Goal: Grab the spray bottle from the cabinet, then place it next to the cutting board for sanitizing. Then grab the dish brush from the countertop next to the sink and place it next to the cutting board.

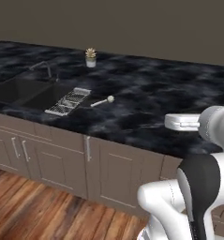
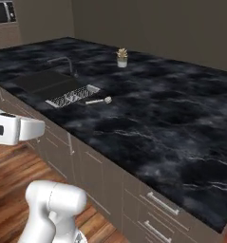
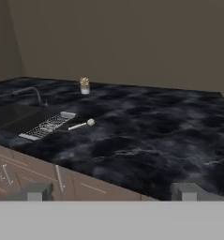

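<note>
I can't read any text, label, brand, number or sign anywhere in these views from my station.

Left base view: set behind the arm, looking forward and down across the glossy black marble countertop, with the dark recessed sink at left. Right base view: same slab from the other side, sink further off. Hand view: low, near the counter edge, sharing the thin cream-white dish brush and small potted plant.
</note>
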